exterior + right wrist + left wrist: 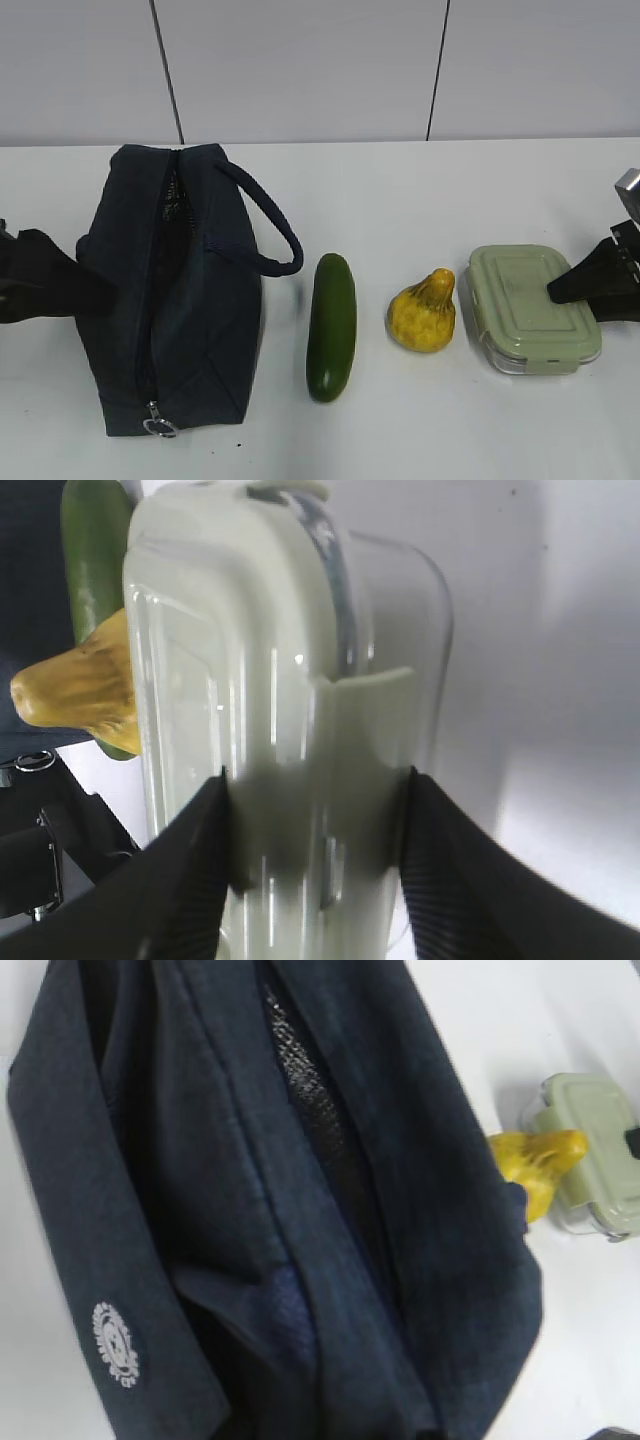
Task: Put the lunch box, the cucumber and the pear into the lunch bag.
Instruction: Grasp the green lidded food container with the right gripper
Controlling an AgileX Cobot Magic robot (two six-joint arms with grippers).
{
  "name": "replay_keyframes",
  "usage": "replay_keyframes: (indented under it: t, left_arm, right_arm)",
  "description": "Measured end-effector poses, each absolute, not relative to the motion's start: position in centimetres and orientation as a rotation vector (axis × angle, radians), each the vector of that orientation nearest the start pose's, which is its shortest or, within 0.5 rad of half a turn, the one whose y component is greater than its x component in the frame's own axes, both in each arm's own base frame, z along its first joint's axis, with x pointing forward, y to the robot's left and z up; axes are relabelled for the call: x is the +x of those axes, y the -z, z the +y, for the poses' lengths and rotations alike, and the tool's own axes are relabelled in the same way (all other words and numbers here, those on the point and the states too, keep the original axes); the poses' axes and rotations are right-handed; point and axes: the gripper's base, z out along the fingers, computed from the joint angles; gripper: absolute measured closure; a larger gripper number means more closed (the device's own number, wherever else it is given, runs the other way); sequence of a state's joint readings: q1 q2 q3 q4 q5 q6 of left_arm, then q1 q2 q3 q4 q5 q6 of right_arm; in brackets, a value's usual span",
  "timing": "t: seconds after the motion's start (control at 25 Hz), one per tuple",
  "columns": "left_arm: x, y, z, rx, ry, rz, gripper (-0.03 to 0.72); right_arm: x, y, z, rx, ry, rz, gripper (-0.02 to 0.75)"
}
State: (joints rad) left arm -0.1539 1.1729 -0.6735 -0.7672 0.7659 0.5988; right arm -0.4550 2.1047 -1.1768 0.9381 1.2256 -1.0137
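- Lunch box (290, 710) at the counter's (420, 430) right end, pinched between the right gripper (315, 830) jaws, one on each side of it.
- Just left: pear (424, 311), then cucumber (331, 326), lying apart in a row.
- Farthest left: lunch bag (170, 290), zipper open along its top.
- Left gripper (40, 275) pressed against the bag's left side; jaw state impossible to tell.
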Motion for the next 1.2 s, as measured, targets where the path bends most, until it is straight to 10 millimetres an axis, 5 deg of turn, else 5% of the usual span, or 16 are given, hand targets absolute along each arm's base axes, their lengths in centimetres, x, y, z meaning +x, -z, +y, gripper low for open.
replay_keyframes:
  t: [0.16,0.32,0.4,1.2]
  left_arm:
    - [20.6,-23.9,-7.5,0.353,0.702,2.567,0.447]
    - [20.9,-23.3,-7.7,0.332,0.72,2.593,0.65]
    - [21.0,-23.3,-7.7,0.332,0.721,2.594,0.688]
    - [21.1,-23.3,-7.6,0.327,0.715,2.592,0.701]
  right_arm:
    - [34.0,-11.8,-8.9,0.023,-1.263,2.673,0.367]
    - [34.1,-11.8,-8.9,0.036,-1.265,2.662,0.367]
    - [34.1,-11.8,-8.9,0.04,-1.264,2.659,0.367]
    - [34.5,-12.7,-9.1,0.091,-1.203,2.636,0.367]
